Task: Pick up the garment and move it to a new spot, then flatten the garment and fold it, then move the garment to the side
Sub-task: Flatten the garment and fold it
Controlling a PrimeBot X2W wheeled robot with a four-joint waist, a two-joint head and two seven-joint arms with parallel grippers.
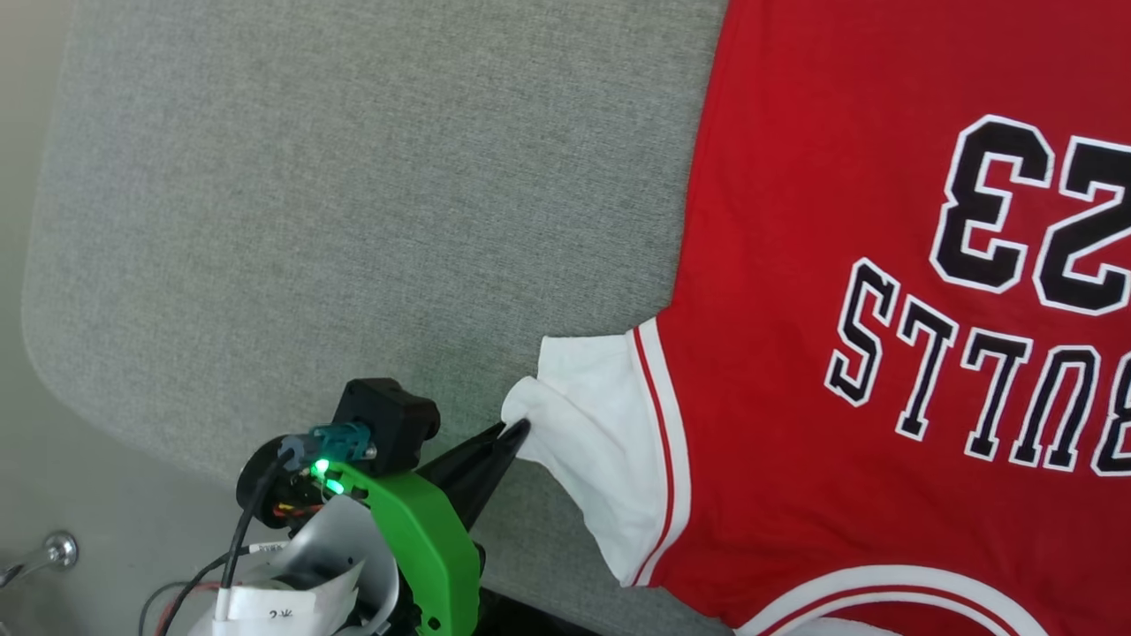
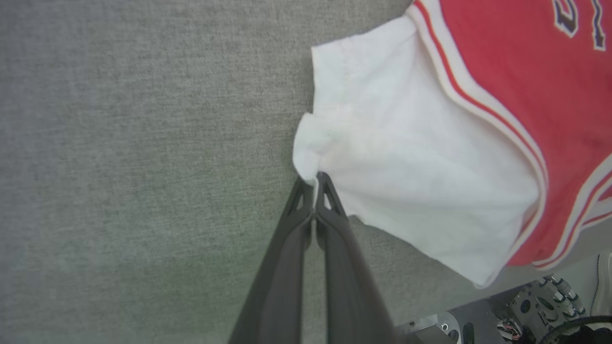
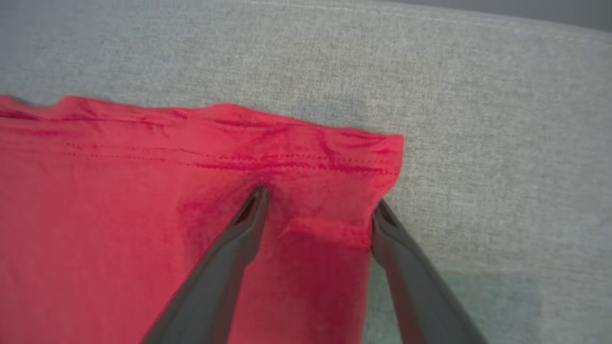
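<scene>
1. Head view, item one: the garment [image 1: 795, 265], red, lay lettering-up on the grey table [image 1: 309, 221], spread mostly flat.
2. Item two: my left end effector [image 1: 521, 430] had its fingers together, clamped on a small pinch of cloth at the outer edge of the white sleeve [image 1: 592, 424]. The sleeve's lower corner reached the table's near edge.
3. Item three: my right end effector [image 3: 321, 199] had its fingers wide apart, straddling a corner of the red hem [image 3: 287, 157] and holding nothing. Whether the tips pressed the cloth, I could not tell.
4. Hazard: the left pinch was thin. A firm pull could have slipped it free, or stretched the sleeve into a rope instead of smoothing it.
5. Hazard: the right fingers sat unevenly, one on the cloth and one at its side edge. Closing there could have caught a single layer or bunched the hem into a crease.
6. Hazard: with only one corner held, any drag could have skewed the garment and drawn the sleeve side off the near edge.
</scene>
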